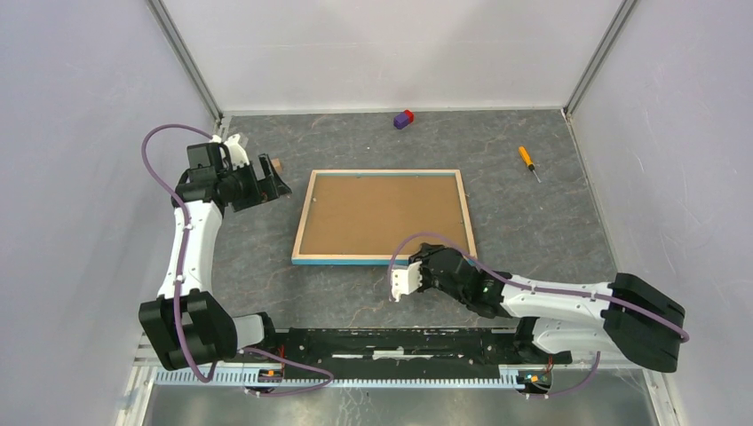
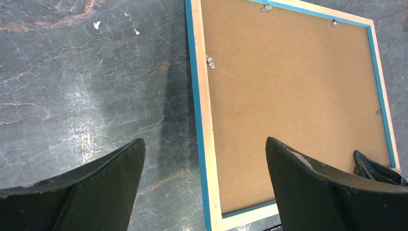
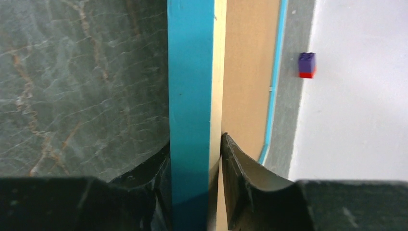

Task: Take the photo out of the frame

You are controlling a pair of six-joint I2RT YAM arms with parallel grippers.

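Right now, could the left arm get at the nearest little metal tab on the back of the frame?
Probably yes. The frame lies back-up, so that tab is exposed. The left gripper hangs wide open close to that edge, and nothing sits between them.

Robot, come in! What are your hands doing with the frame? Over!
Right hand opening around near edge of frame. Left hand open, hovering beside its left side. Frame face down, backing on, photo unseen. Nothing blocking; screwdriver and block lie clear.
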